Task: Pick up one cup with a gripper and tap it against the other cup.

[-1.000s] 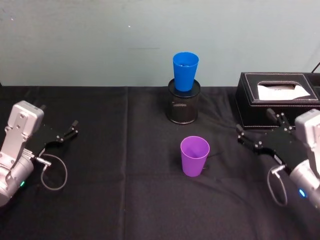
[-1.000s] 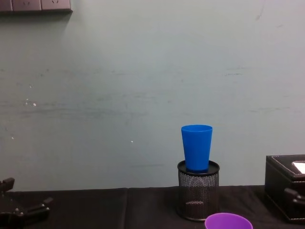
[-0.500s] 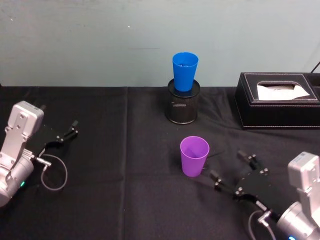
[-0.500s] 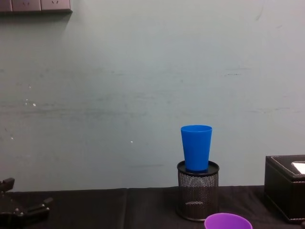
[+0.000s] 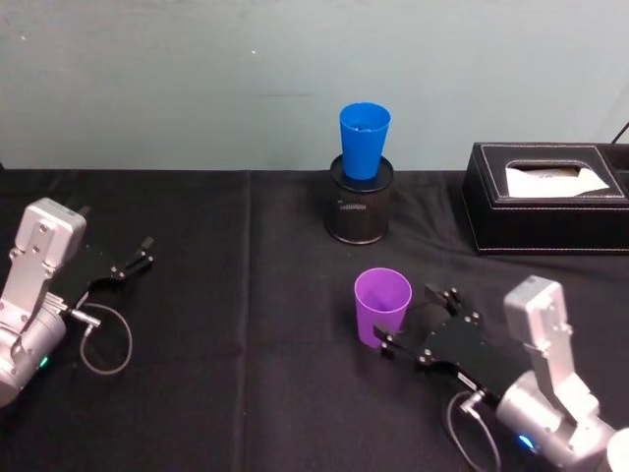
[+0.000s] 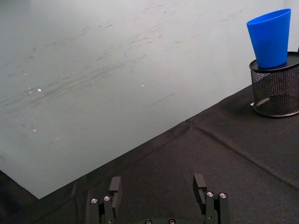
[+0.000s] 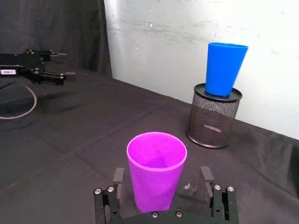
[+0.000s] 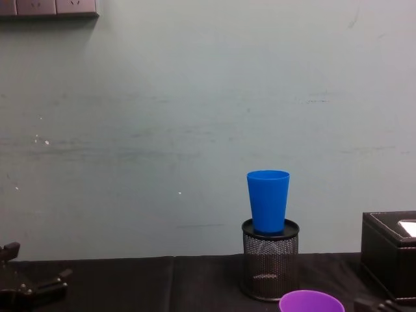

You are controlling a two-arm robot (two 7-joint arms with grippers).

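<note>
Right gripper [image 5: 405, 321], fingers spread (nothing held), lies just right of upright purple cup [image 5: 381, 300], gap facing it; left gripper [image 5: 133, 259] idle, far left.

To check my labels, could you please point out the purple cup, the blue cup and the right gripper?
purple cup [image 5: 379, 323], head view, middle of its wall.
blue cup [image 5: 363, 152], head view, middle of its wall.
right gripper [image 5: 403, 318], head view, midway between its fingertips.

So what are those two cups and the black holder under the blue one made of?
Purple cup: probably plastic, smooth with a soft sheen and thin walls. Blue cup: same look, likely plastic too. Black holder: fine wire mesh, probably metal; its see-through grid shows it.
</note>
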